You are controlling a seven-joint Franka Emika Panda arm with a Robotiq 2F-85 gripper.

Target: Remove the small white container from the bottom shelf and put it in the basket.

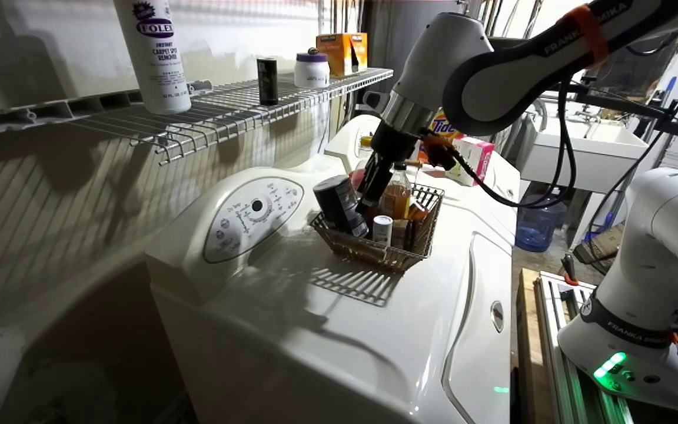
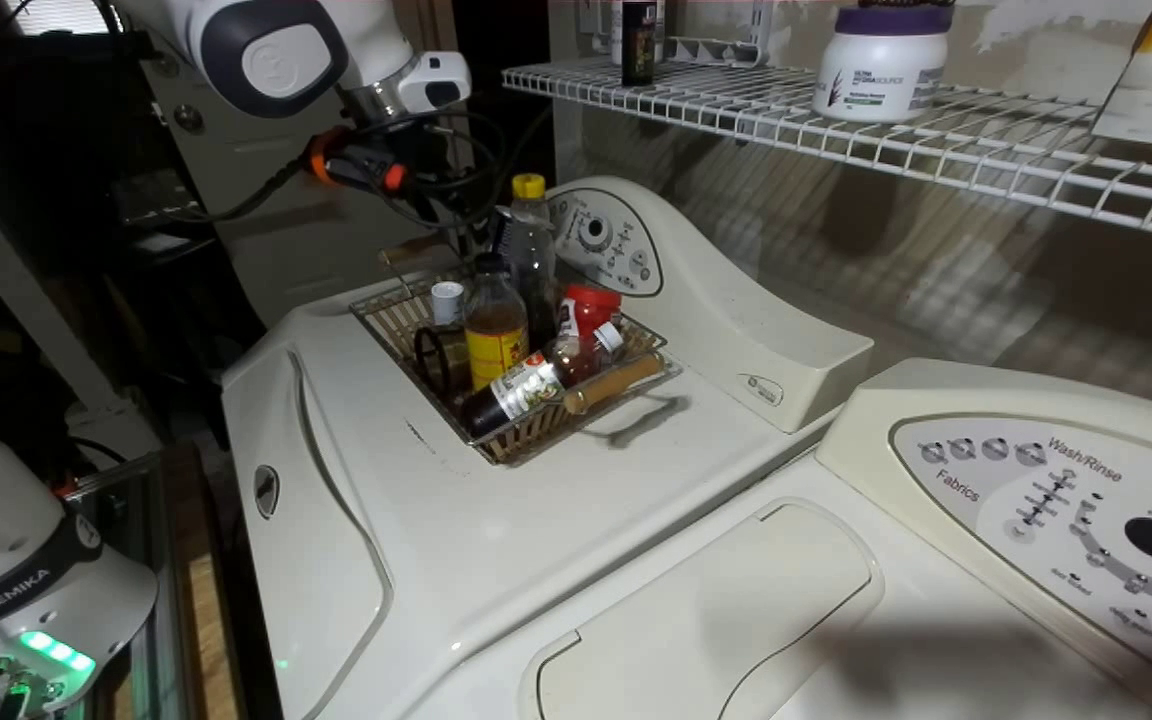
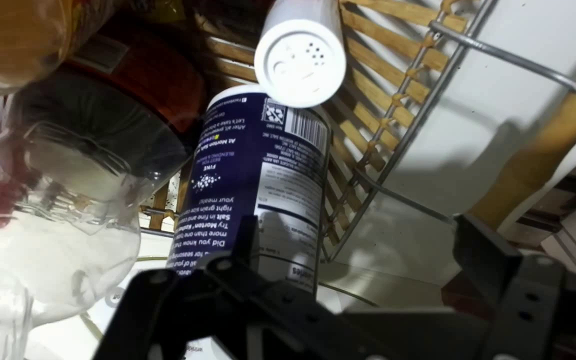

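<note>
The small white container point(image 1: 382, 230) stands in the basket point(image 1: 401, 259) by a corner; it also shows there in an exterior view point(image 2: 446, 302). In the wrist view its white lid with small holes point(image 3: 300, 65) is beside a dark blue salt can point(image 3: 263, 185), and the basket rim point(image 3: 403, 150) is to its right. My gripper point(image 1: 368, 206) is over the basket, close to the salt can. In the wrist view its fingers point(image 3: 360, 240) are wide apart with nothing gripped; the container is apart from them. The white wire shelf point(image 1: 227, 118) is above and behind the basket.
The basket also holds several bottles, one with a yellow label point(image 2: 494, 345), and a red-lidded jar point(image 2: 588, 310). The shelf carries a tall white bottle point(image 1: 153, 59), a black can point(image 1: 267, 82), a white tub point(image 1: 312, 70) and an orange box point(image 1: 342, 54). A control panel point(image 1: 253, 218) rises behind the basket.
</note>
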